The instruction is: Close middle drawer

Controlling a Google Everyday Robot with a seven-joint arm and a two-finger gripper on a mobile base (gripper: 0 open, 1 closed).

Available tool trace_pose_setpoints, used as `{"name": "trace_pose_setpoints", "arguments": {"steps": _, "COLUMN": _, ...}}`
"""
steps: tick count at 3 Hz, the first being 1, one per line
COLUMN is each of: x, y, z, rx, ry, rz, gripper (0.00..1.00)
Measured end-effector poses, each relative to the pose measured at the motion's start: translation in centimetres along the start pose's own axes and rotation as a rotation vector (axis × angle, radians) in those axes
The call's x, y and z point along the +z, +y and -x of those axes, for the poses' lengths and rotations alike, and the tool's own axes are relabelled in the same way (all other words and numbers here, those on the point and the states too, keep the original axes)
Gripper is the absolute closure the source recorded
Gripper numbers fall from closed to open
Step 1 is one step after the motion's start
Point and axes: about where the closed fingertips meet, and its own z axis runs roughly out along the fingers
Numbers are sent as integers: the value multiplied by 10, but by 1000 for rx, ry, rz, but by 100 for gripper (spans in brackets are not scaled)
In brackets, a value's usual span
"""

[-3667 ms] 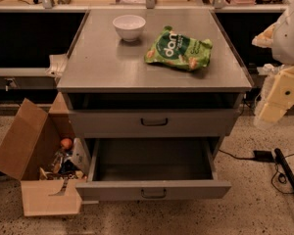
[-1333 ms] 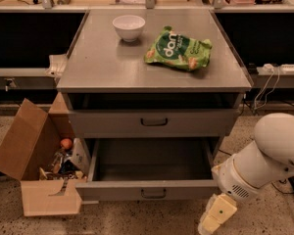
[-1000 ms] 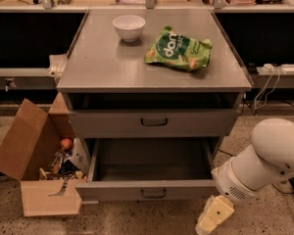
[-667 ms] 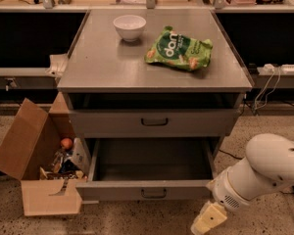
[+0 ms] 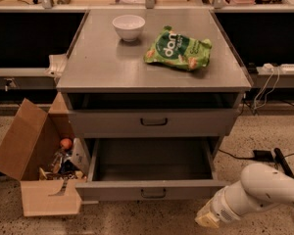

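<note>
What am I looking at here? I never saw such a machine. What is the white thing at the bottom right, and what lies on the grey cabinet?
It is the arm of a mobile robot. Its cream tip, the end effector, hangs low by the right front corner of the pulled-out middle drawer; I see nothing held. The single camera looks down at the cabinet's front. On the cabinet top lie a white bowl and a green snack bag. An open cardboard box stands on the floor, left.
</note>
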Motion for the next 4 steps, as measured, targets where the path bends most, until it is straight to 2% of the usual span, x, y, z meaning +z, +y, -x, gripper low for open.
{"name": "trace_pose_setpoints", "arguments": {"steps": 1, "x": 52, "y": -47, "z": -25, "rx": 46, "ry": -28, "rz": 7, "gripper": 87}}
{"name": "trace_pose_setpoints", "arguments": {"steps": 2, "x": 96, "y": -88, "z": -32, "rx": 66, "ry": -47, "rz": 15, "gripper": 100}}
{"name": "trace_pose_setpoints", "arguments": {"steps": 3, "x": 113, "y": -127, "z": -18, "rx": 43, "ry": -72, "rz": -19, "gripper": 100}}
{"name": "trace_pose_setpoints", "arguments": {"steps": 4, "x": 111, "y": -137, "z": -11, "rx": 29, "ry": -93, "rz": -41, "gripper": 100}}
